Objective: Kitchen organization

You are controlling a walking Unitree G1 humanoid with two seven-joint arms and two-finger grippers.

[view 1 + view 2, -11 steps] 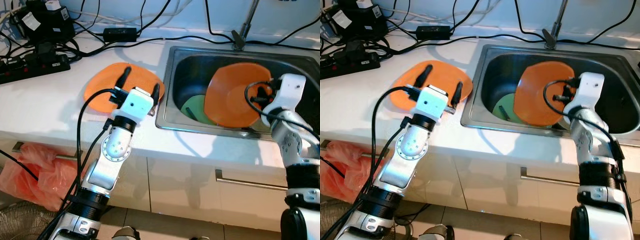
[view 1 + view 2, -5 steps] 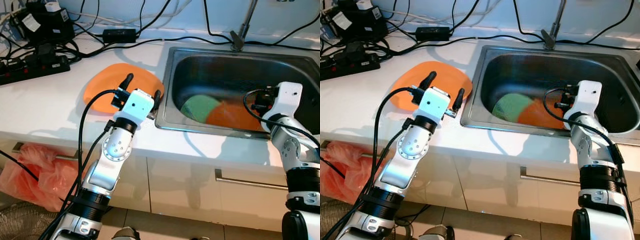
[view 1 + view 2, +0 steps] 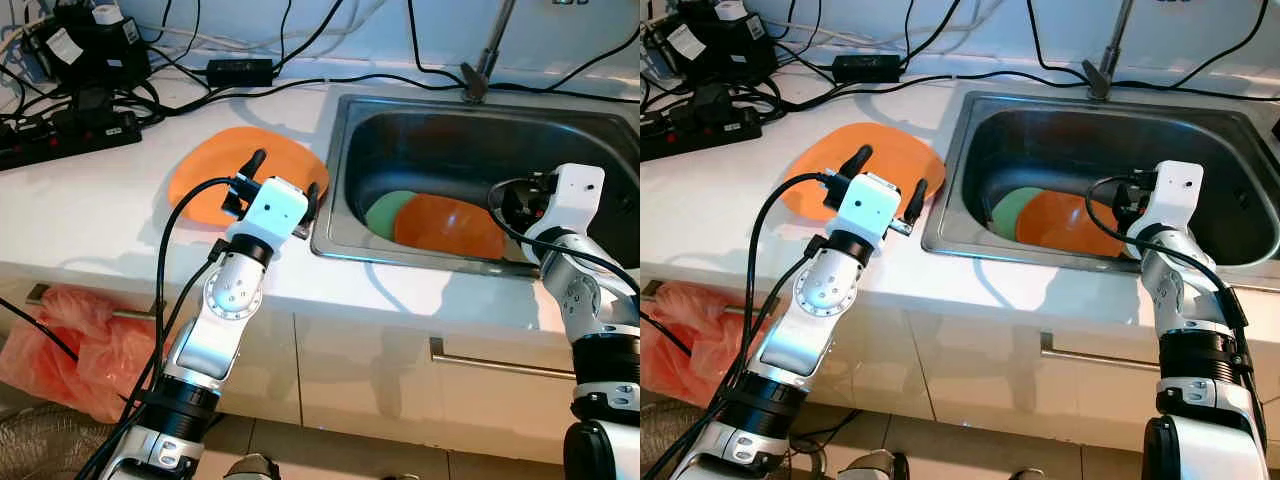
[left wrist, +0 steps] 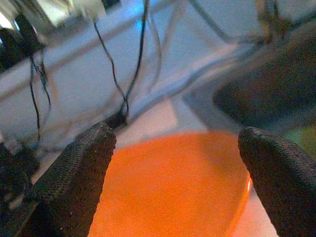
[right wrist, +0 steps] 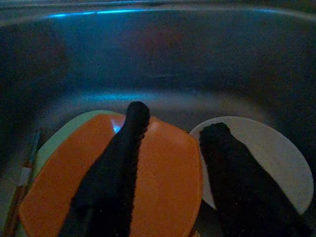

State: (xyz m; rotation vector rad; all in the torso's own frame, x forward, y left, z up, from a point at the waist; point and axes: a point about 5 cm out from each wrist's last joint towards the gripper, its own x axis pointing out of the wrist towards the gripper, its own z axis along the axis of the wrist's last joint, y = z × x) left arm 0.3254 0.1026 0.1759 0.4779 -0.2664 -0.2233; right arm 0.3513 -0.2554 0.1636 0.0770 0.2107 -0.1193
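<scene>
Since one second ago, the orange plate in the sink is no longer standing tilted up against the right gripper; it is now lying flat on the sink bottom, overlapping a green plate. Right gripper is hovering over the basin at the near right edge, fingers parted and gripping nothing. Right wrist view is dim; a pale round plate is lying just beside the orange one, and a thin stick-like object, possibly a utensil, is sitting at the green plate's edge.

Left gripper is hanging over the second orange plate on the white counter, just beside the sink rim. Its fingers are spread wide, not touching the plate so far as visible. Power strip and cables are lying at the counter's back.
</scene>
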